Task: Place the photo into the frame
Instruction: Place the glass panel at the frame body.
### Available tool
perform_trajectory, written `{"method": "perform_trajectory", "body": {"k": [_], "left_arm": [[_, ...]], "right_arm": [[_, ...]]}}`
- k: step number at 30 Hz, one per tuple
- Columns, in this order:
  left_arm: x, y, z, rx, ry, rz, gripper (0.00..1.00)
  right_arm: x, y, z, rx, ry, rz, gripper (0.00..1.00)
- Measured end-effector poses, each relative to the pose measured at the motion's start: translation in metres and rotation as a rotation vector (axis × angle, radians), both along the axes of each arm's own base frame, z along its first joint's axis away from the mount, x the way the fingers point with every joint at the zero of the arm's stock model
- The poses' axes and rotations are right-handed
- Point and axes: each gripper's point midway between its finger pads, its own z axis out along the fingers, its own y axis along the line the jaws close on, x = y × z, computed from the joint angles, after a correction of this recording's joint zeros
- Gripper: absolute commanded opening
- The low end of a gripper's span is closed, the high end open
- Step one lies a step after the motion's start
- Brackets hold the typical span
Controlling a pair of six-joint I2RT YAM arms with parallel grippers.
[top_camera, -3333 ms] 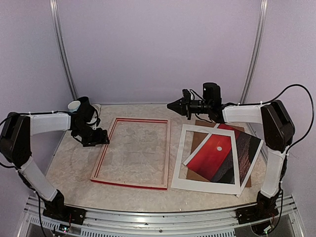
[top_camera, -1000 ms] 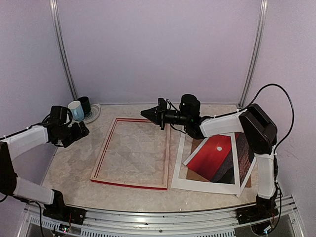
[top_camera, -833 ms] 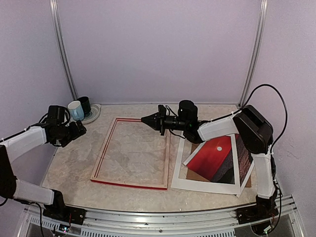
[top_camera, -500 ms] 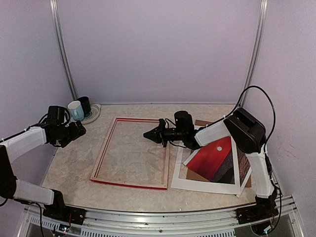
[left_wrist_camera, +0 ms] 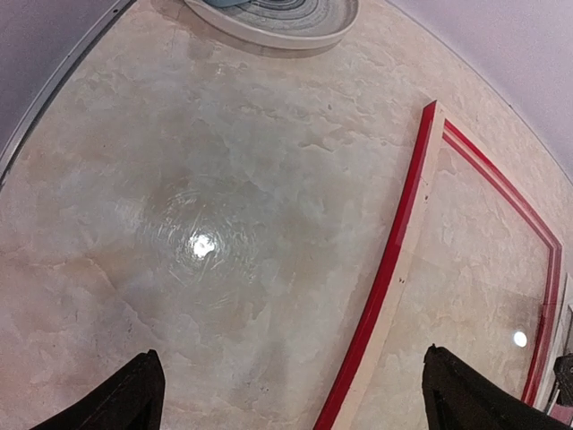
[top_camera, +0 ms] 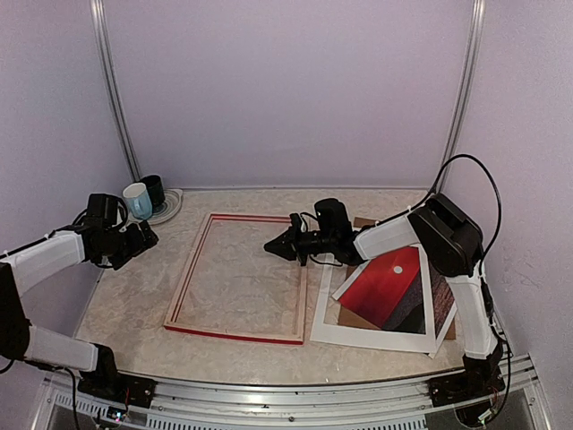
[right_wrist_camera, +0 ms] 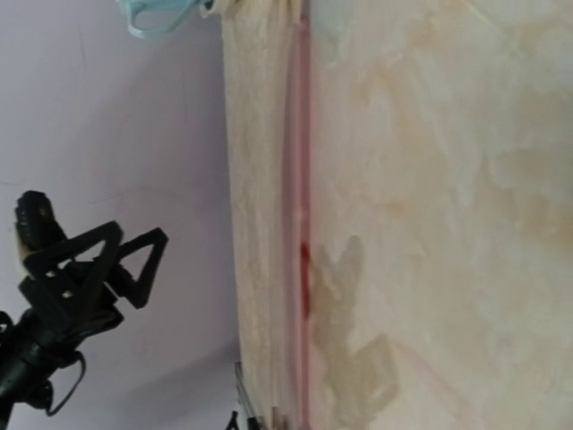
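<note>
Bare tabletop point(top_camera: 139, 291) between frame point(top_camera: 187, 278) and left pincer point(top_camera: 152, 236)

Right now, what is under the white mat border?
The photo lies tilted beneath the white mat, showing through its opening and past its right side. A brown backing board shows below both. Their covered parts are hidden.

Lilac walls point(top_camera: 286, 90); marbled beige tabletop point(top_camera: 134, 305); metal corner rails point(top_camera: 109, 90), seemingly aluminium.

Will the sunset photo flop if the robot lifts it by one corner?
Probably yes: the photo looks like a thin flat sheet, so it would likely droop. It seems light, so a push might just slide it. The mat lies across it, so pulling may drag that along too.
</note>
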Motion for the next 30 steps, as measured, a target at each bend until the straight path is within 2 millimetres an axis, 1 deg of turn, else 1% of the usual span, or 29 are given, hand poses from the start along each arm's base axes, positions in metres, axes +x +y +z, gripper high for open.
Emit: {"method": "perform_trajectory", "body": {"k": [8,19,30], "left_arm": [[0.000,-0.003,-0.003,-0.013,0.009,-0.013,0.99],[-0.001,-0.005,-0.006,-0.023,0.016,-0.022,0.99],[-0.001,-0.006,-0.006,-0.026,0.018,-0.025,0.99]], "right_arm": [[0.003,-0.006,-0.007,-0.027,-0.005,0.003,0.00],[0.010,-0.011,-0.002,-0.028,-0.023,0.013,0.00],[0.014,-0.015,-0.008,-0.038,-0.022,0.015,0.00]]}}
